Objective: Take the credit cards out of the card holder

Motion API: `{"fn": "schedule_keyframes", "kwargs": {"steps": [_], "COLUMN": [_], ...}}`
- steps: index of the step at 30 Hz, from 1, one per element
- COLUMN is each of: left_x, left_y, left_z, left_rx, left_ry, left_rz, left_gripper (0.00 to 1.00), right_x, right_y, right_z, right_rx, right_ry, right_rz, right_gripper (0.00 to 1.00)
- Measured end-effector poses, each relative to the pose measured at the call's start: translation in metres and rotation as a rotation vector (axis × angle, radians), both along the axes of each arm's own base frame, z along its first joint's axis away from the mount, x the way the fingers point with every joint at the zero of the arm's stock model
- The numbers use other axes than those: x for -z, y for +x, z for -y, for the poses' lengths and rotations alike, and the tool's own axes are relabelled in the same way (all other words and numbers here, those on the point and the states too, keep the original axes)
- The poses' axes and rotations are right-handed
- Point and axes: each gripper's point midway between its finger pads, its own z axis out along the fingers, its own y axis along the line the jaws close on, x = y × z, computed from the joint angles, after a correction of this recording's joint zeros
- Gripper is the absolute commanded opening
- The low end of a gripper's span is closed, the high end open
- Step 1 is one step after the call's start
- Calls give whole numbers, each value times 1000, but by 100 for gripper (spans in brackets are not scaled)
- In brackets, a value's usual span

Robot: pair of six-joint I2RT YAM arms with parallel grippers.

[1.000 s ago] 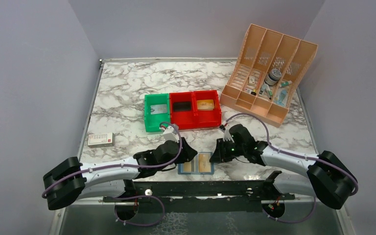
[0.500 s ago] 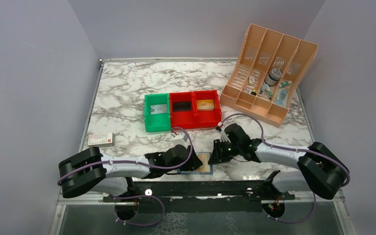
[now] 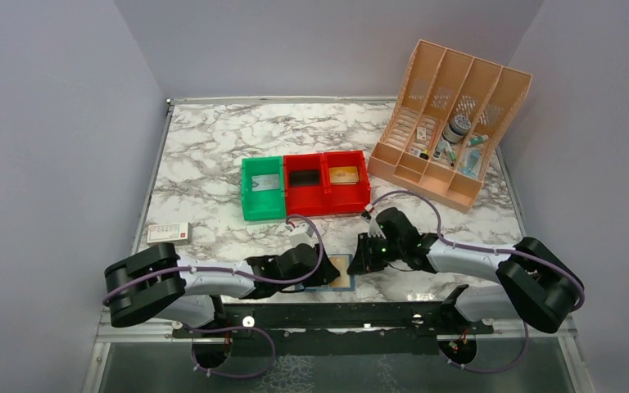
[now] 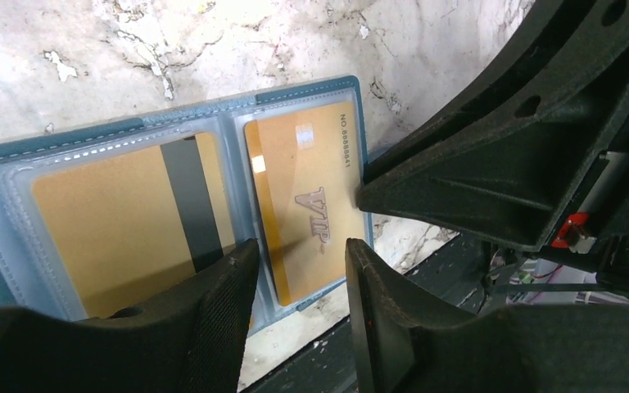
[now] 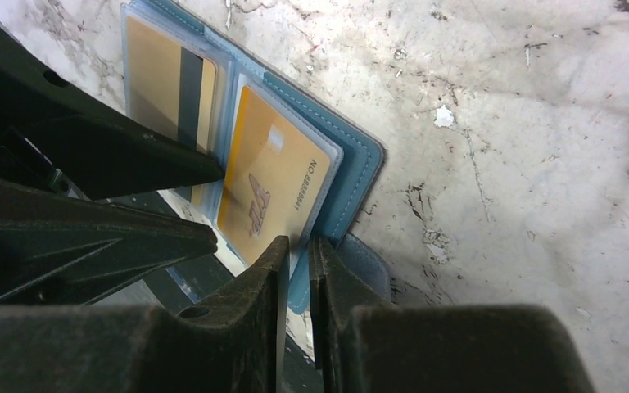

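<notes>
Right fingers (image 5: 250, 323) pinching card holder (image 5: 354, 176) edge, left fingers (image 4: 213, 327) parted above

L claw (image 4: 300, 255) half-open, R claw (image 5: 299, 247) near-shut, both low.

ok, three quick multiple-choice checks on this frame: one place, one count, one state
1. Where is the wallet? A) in a green bin B) at the table's near edge C) in the peach rack
2. How many red bins? A) one B) two C) three
3. The wallet is: A) open, gold cards still sleeved B) open, empty C) folded shut
Answers: B, it lies by the front edge; B, two stand side by side; A, both cards show under clear plastic.
</notes>
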Motion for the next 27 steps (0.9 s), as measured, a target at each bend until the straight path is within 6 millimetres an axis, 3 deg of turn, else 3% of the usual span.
{"fn": "schedule_keyframes", "kwargs": {"steps": [6, 12, 15, 19, 27], "left_x": [3, 3, 3, 3, 3], "left_y": [4, 6, 6, 6, 6], "left_z": [8, 12, 12, 12, 9], "left_rx": [-9, -14, -15, -17, -55], "left_ry": [18, 26, 26, 26, -20], "left_rz": [-2, 6, 8, 9, 2], "left_gripper": [46, 46, 46, 46, 46], "right_x": [-12, -35, -27, 0, 5], "right_y": [1, 9, 7, 2, 3], "right_z": [4, -7, -6, 1, 0], "right_rx": [-11, -42, -46, -31, 18], "right_ry": [-11, 34, 10, -57, -16], "right_rz": [37, 93, 72, 15, -10], "right_gripper": [18, 17, 17, 17, 16]}}
